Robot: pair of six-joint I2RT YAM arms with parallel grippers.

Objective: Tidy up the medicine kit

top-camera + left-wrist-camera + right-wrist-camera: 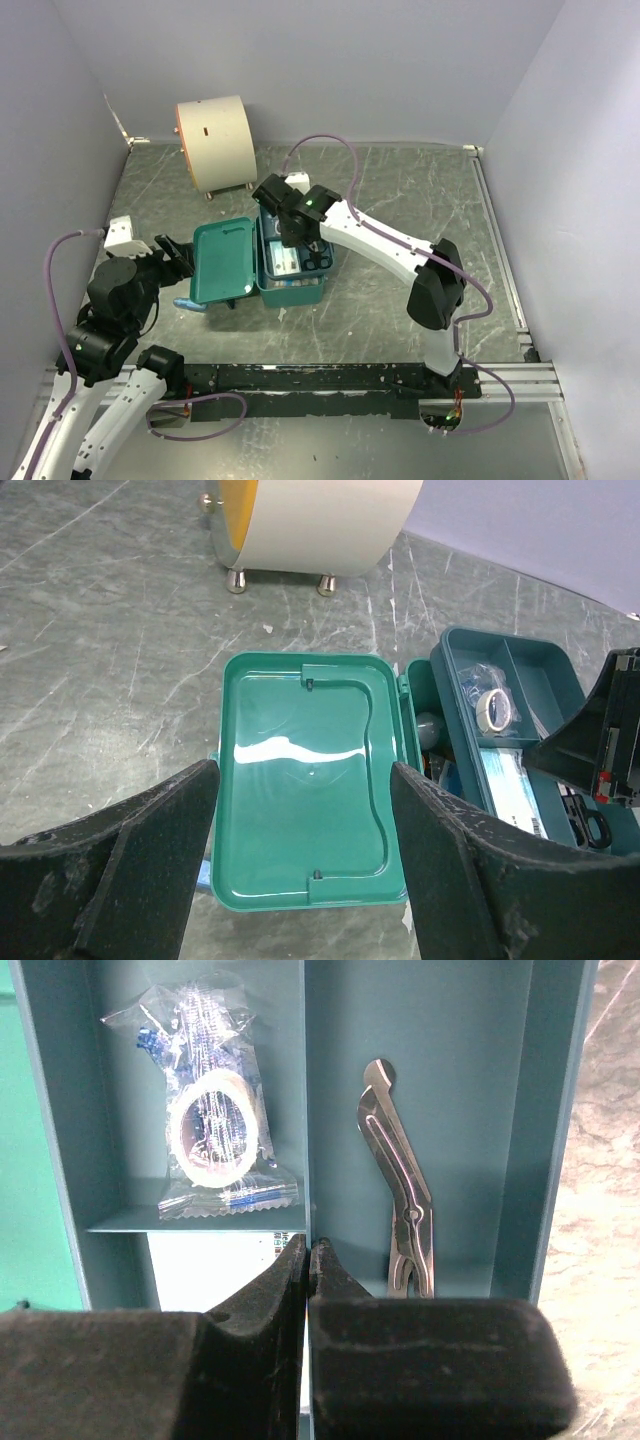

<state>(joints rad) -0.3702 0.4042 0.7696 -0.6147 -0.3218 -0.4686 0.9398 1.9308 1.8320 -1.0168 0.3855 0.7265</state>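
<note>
Medicine kit (pixel 295 288) sits open on the counter (pixel 400 190), left of centre and in front of the cream drum (pixel 213 142), its lid (pixel 310 780) laid flat beside the box on the left arm's side. Left fingers (pixel 150 860) released, spread wide, nothing between them; in the wrist view they frame the lid. Right fingers (pixel 270 1295) clenched together, empty, over the tray divider (pixel 305 1080): wrapped tape roll (pixel 212 1130) one side, metal shears (pixel 400 1200) the other

1. This is looking like a robotics lab cell.
2. Plain pale walls (pixel 330 60) are boxing in a grey marbled table (pixel 400 190).
3. A metal rail (pixel 510 373) is running along its near edge, purple cables (pixel 322 138) looping above.
</note>
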